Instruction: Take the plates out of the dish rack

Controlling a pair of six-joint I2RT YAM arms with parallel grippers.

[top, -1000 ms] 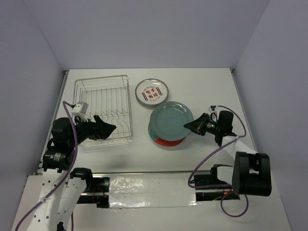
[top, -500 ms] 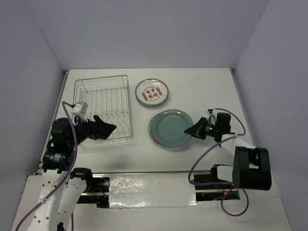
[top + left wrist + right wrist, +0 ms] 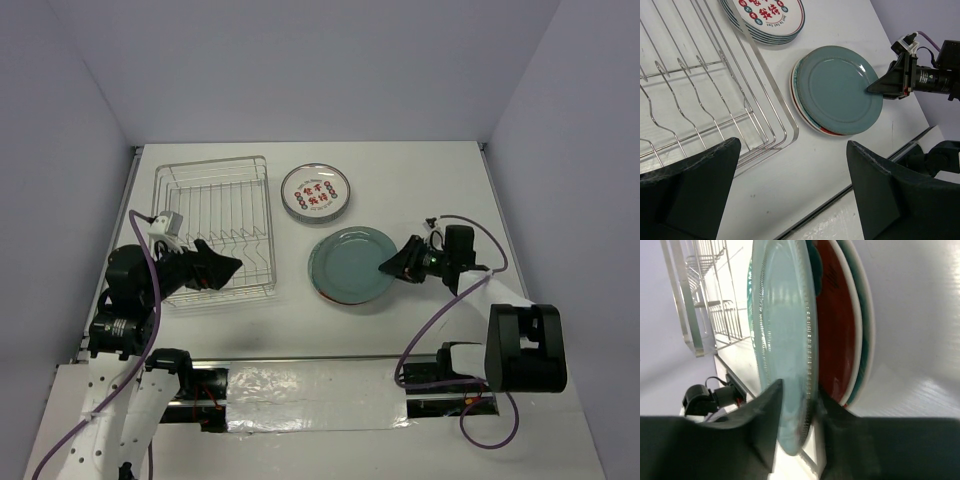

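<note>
The dark teal plate (image 3: pixel 345 262) lies on top of a stack of red-and-teal floral plates (image 3: pixel 836 315) right of the dish rack (image 3: pixel 160 200). My right gripper (image 3: pixel 390 266) is opening at the teal plate's right rim; in the right wrist view its fingers straddle the rim (image 3: pixel 800 390) of the teal plate (image 3: pixel 780 315). A stack of white plates with red and green characters (image 3: pixel 315 192) sits behind. The silver wire rack holds no plates. My left gripper (image 3: pixel 232 266) is open and empty at the rack's front right corner (image 3: pixel 792 145).
The left wrist view shows the rack wires (image 3: pixel 767 85), the white plates (image 3: pixel 772 15), the teal plate (image 3: pixel 840 87) and the right gripper (image 3: pixel 872 89). The table's front edge rail (image 3: pixel 300 358) runs close below the stack.
My right gripper has lowered the teal plate from a raised tilt to nearly flat on the floral stack. The left arm has not moved.
</note>
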